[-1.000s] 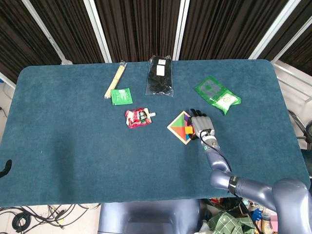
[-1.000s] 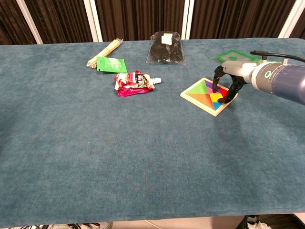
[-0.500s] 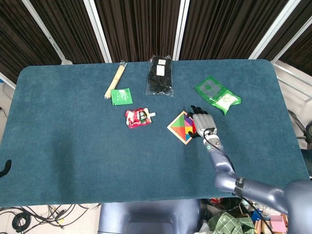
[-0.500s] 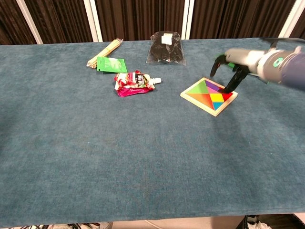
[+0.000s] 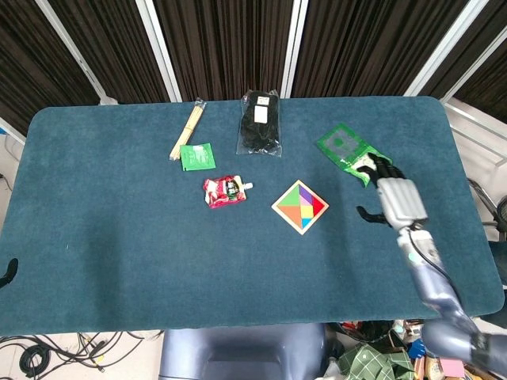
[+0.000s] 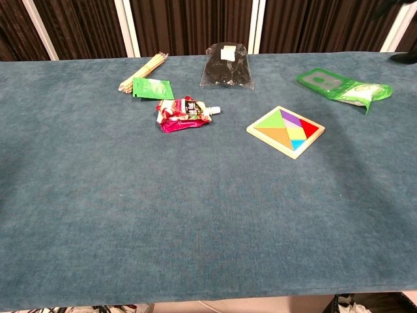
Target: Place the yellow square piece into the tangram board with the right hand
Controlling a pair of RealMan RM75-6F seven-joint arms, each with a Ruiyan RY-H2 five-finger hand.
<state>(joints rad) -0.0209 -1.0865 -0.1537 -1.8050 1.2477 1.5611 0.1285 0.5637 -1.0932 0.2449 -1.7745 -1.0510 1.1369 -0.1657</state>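
The square wooden tangram board (image 5: 300,207) (image 6: 286,132) lies right of the table's middle, filled with coloured pieces. The yellow square piece (image 5: 307,211) (image 6: 297,133) sits flat inside it, among the red, blue and orange pieces. My right hand (image 5: 392,198) hovers to the right of the board, well apart from it, beside a green bag. Its dark fingers are spread and hold nothing. The chest view shows the board with no hand over it. A finger of my left hand shows at the head view's left edge.
A green bag (image 5: 353,153) (image 6: 342,85) lies behind the board, close to my right hand. A black bag (image 5: 260,121), a red pouch (image 5: 226,191), a small green packet (image 5: 197,156) and a bundle of wooden sticks (image 5: 188,129) lie further left.
My right hand has lifted off the board's right corner and drawn back to the right, leaving the yellow piece lying in the board. It has almost left the chest view.
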